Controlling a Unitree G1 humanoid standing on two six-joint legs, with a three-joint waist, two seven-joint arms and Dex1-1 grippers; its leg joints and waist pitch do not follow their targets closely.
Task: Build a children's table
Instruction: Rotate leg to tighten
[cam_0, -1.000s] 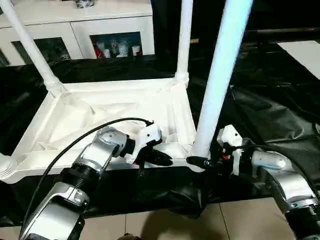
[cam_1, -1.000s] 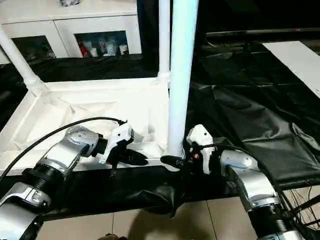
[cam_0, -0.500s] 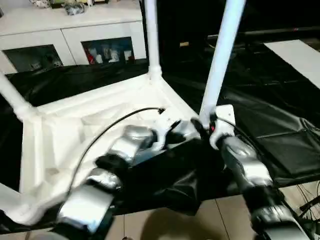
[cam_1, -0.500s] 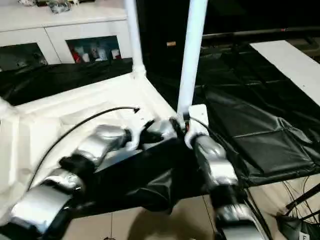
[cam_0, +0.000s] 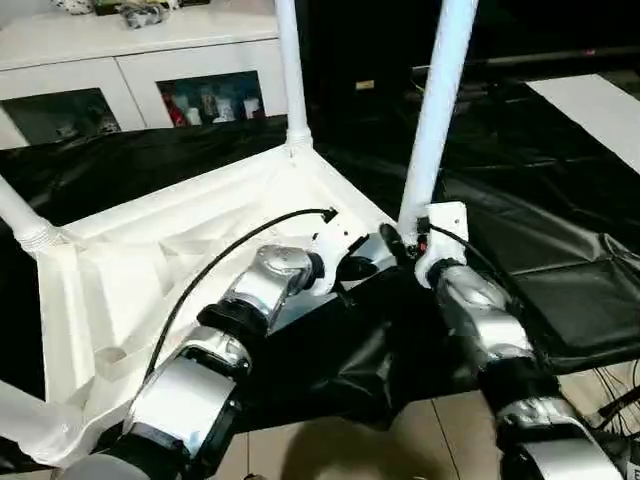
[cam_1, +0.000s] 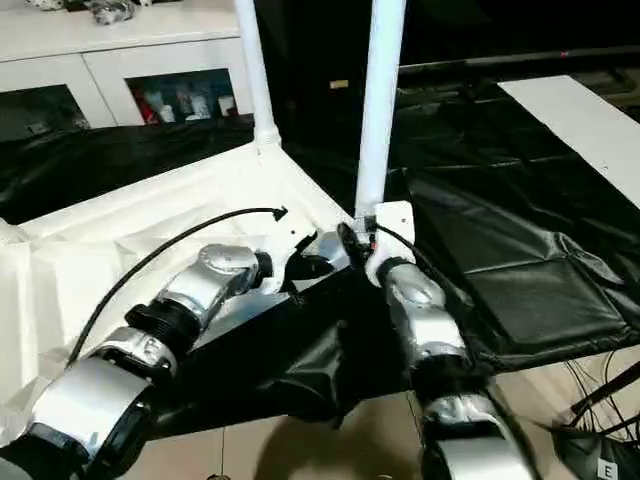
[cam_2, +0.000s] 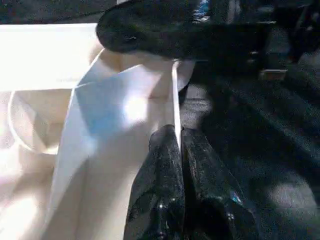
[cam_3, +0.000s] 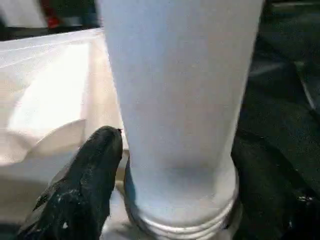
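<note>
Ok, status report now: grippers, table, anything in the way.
Left gripper shut on tabletop rim. Right gripper open around near leg base. Table inverted, legs up. Black sheet underneath, nothing blocking.

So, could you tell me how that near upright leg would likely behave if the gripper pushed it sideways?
The leg looks stiff and probably light, a smooth tube. Seated in the tabletop corner socket, it would likely lever the tabletop rather than bend.

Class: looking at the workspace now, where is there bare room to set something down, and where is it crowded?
Free: black sheet right of the near leg. Crowded: the tabletop corner where the left gripper and right gripper meet.
</note>
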